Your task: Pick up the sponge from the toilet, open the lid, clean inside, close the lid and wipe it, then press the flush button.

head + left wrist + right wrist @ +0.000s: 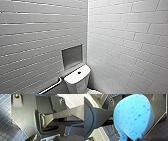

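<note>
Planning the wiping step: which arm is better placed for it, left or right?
Right, likely: the sponge sits close before its wrist camera, apparently held by that arm. The left arm hangs above the floor tiles.

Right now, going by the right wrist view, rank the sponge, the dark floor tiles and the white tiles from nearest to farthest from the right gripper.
1. sponge: pinched in the jaws, in front of everything else.
2. dark floor tiles and white tiles: both well behind the sponge, with the white tiles bordering the floor. These two are too close to call.
</note>
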`<state>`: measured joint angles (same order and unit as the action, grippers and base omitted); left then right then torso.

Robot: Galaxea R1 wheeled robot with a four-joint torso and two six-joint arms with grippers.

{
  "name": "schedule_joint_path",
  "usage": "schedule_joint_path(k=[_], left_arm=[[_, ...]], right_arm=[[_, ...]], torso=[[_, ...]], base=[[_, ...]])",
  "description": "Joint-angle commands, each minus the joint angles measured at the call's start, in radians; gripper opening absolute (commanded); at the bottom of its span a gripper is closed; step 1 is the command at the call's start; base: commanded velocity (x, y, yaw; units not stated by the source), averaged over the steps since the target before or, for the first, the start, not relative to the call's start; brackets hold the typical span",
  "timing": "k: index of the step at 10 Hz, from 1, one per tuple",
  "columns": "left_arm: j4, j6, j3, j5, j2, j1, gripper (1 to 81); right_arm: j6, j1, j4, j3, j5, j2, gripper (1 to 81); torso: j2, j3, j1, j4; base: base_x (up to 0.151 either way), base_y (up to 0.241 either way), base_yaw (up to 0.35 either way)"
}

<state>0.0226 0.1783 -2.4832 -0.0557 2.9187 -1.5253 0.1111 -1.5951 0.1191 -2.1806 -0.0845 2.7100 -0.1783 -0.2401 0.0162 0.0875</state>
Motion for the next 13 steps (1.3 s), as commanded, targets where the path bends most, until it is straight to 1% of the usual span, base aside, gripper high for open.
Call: schedule_joint_path(k=[1,5,13], left_arm=[[0.004,0.000,0.010,0.057,-0.007,0.038,81.1],[0.002,0.000,0.010,0.057,-0.002,0.038,81.1],[0.004,0.000,0.010,0.056,-0.004,0.038,81.1]], right_arm=[[0.006,0.031,0.002,0.009,0.063,-0.016,1.0],[0.002,0.025,0.008,-0.025,0.063,-0.003,1.0],[0.004,0.022,0.005,-0.026,0.063,0.000,1.0]], torso=[[0.000,0.000,0.000,0.000],[0.000,0.000,0.000,0.000],[0.000,0.000,0.001,0.000]], base=[[0.097,0.000,0.000],[0.097,0.000,0.000],[0.090,0.000,0.000]])
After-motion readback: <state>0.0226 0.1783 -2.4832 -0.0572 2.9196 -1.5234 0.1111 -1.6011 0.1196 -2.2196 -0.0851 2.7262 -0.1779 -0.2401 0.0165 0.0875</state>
